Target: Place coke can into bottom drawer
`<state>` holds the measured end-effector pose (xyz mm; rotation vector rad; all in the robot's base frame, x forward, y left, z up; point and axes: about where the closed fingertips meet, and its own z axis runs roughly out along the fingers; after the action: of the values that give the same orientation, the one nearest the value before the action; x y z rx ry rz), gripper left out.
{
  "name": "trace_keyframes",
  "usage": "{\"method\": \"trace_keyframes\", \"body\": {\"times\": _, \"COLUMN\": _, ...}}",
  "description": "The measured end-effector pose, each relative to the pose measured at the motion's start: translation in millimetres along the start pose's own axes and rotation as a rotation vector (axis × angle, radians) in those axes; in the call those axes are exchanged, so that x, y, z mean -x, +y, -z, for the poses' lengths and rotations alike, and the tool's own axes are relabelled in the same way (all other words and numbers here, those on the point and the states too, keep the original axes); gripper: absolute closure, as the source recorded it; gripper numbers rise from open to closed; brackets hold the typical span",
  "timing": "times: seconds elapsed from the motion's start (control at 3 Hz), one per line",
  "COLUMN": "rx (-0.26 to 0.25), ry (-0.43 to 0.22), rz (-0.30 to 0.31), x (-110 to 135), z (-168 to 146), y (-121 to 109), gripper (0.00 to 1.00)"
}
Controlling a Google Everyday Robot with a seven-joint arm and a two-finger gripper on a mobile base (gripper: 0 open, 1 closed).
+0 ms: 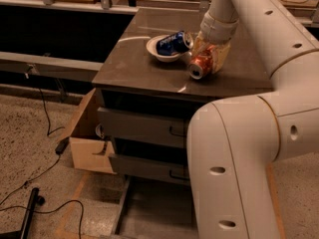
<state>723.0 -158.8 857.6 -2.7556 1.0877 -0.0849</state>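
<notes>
The coke can [200, 66] lies on its side on the dark cabinet top [134, 66], silver top facing the front. My gripper [209, 55] comes down on it from above, with one pale finger on each side of the can, closing on it. The bottom drawer [149, 215] is pulled out at floor level below the cabinet. Its grey floor shows, and my arm hides its right part.
A dark blue Pepsi can [172, 42] lies tipped in a white bowl [158, 53] just left of the gripper. Two upper drawers [142, 126] with black handles are shut. A cardboard box [87, 146] stands left of the cabinet. Cables [35, 176] lie on the floor.
</notes>
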Motion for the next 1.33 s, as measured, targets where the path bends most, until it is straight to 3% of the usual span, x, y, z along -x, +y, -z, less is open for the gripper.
{"method": "trace_keyframes", "body": {"times": 0.33, "rx": -0.005, "ry": 0.023, "rz": -0.021, "x": 0.7, "z": 20.4, "y": 6.7, "gripper": 0.88}}
{"method": "trace_keyframes", "body": {"times": 0.67, "rx": -0.049, "ry": 0.017, "rz": -0.085, "x": 4.5, "z": 48.4, "y": 19.2, "gripper": 1.00}}
{"method": "trace_keyframes", "body": {"times": 1.0, "rx": -0.110, "ry": -0.035, "rz": -0.221, "x": 13.3, "z": 78.0, "y": 53.2, "gripper": 1.00}}
{"method": "trace_keyframes", "body": {"times": 1.33, "rx": -0.185, "ry": -0.104, "rz": -0.410, "x": 31.7, "z": 99.5, "y": 104.4, "gripper": 1.00}}
